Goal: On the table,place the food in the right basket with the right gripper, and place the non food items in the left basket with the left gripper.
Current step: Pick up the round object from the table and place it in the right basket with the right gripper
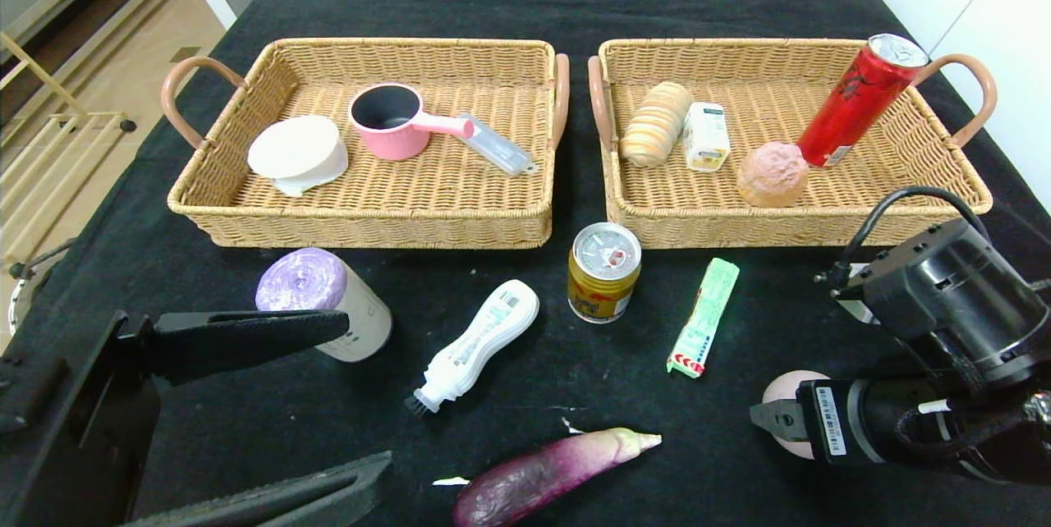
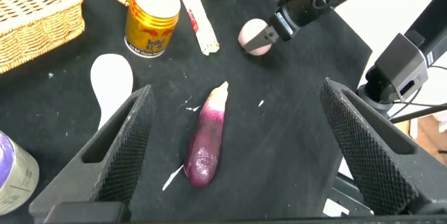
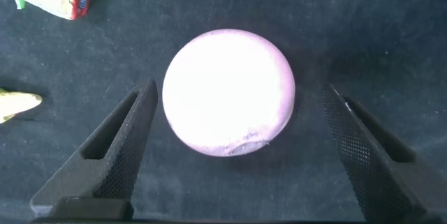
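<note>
On the black surface (image 1: 493, 10), the right tool (image 3: 234, 154) hangs at about 4 o'clock with its fingers spread wide around the pale pink ball (image 3: 228, 93), not touching it. The left tool (image 1: 271, 396), also spread apart and holding nothing, sits at 8 o'clock beside the beige roll (image 1: 328, 301). The white brush (image 1: 476, 344), gold can (image 1: 603, 271) and green stick pack (image 1: 703, 316) lie centrally; the eggplant (image 1: 550, 474) lies at 6 o'clock. The red can (image 1: 862, 100) leans inside the right basket (image 1: 821, 219); the left basket (image 1: 369, 223) sits at 11 o'clock.
</note>
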Tool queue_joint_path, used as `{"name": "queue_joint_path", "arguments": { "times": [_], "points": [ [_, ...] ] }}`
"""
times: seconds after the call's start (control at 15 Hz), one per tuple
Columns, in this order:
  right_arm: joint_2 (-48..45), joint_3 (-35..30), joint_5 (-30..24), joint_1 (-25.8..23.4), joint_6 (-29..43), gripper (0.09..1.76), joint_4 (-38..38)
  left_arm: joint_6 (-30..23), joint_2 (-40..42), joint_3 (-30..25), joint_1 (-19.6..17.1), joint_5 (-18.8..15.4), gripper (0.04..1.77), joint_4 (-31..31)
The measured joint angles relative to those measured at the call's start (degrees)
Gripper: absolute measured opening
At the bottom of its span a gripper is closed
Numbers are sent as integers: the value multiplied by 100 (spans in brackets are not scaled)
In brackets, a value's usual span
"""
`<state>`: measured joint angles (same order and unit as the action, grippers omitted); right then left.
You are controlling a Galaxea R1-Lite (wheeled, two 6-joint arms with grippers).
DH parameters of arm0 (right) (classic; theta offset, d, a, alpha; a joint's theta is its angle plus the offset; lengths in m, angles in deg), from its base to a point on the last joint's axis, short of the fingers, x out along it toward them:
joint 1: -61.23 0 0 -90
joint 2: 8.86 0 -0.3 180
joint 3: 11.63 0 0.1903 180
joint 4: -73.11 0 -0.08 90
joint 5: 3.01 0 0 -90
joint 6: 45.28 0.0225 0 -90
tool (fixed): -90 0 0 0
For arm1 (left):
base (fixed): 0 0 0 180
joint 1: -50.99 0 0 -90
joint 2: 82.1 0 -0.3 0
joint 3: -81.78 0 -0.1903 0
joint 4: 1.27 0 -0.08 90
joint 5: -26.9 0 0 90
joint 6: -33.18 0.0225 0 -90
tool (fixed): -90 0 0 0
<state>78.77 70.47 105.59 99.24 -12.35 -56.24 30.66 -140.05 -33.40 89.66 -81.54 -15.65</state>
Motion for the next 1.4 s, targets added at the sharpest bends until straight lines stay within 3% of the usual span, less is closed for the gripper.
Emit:
{"name": "queue_joint_path", "arguments": {
  "times": [0.13, 0.4, 0.6, 0.67, 0.73, 1.4],
  "points": [
    [35, -9, -6, 11, 4, 170, -59, 0, 0, 2, 0, 0, 172, 0],
    [82, -37, -33, 11, 6, 110, -83, 0, 6, 2, 0, -2, 172, 0],
    [99, -44, -33, 11, 4, 79, -83, 0, 10, 0, 0, -2, 172, -1],
    [104, -44, -33, 11, 4, 63, -83, 0, 9, -2, 0, 0, 172, -1],
    [110, -44, -33, 16, 4, 21, -80, 0, 6, -5, 0, 0, 172, -1],
    [195, -55, -24, 46, -5, 17, -83, 0, 6, -7, 0, -2, 172, -1]
  ]
}}
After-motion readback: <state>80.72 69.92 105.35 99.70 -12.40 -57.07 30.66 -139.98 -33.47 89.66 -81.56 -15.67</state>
